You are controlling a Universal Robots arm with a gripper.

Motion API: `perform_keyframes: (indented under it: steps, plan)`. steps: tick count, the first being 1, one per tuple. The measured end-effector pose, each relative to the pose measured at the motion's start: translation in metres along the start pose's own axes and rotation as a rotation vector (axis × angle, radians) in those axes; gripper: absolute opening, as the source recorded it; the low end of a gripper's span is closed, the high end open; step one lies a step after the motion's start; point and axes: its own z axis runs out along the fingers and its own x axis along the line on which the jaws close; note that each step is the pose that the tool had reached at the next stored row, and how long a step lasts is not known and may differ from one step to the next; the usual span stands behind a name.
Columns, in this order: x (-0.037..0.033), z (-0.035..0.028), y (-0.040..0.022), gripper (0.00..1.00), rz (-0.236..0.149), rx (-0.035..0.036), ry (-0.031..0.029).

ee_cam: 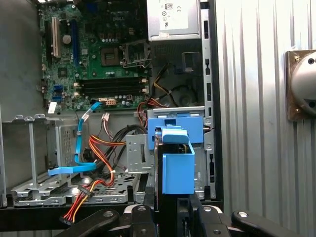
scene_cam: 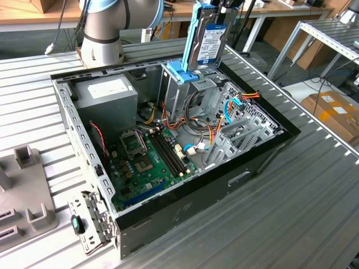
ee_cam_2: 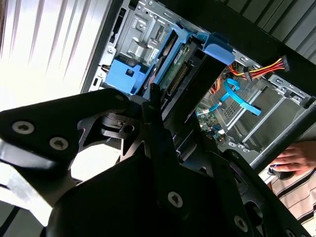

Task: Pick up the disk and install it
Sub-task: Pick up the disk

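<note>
A ribbed metal table [scene_cam: 291,202] carries an open black computer case [scene_cam: 185,204], lying on its side with the inside facing up; the base of the robot arm [scene_cam: 104,28] stands on the table just behind the case. Inside the case, a grey power-supply box [scene_cam: 106,92] fills the corner nearest that base; a green motherboard [scene_cam: 148,159] lies flat on the case floor beside it; an upright metal drive cage [scene_cam: 174,95] rises between the power supply and the bays on the exterior view's right.

The disk [scene_cam: 207,42] is up in the air, on end and tilted a little, its white-and-blue label facing the exterior view; its light-blue carrier [ee_cam: 177,168] frames it. Its lower end is at the blue bracket [scene_cam: 178,72] that tops the cage; whether the two touch I cannot tell.

The gripper [ee_cam: 173,212] is clamped on the disk's upper end, with black fingers [ee_cam: 143,219] on either side of it.

A flat blue cable [ee_cam: 71,170] loops over the metal bays; a person's hand [ee_cam_2: 296,157] rests by the case's edge in the second wrist view.
</note>
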Motion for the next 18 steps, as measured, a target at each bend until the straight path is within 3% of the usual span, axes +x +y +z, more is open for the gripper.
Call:
perform_keyframes:
  steps: [18]
  plan:
    - [0.0274,0.0008,-0.0093,0.35,0.000,0.0000,0.0001]
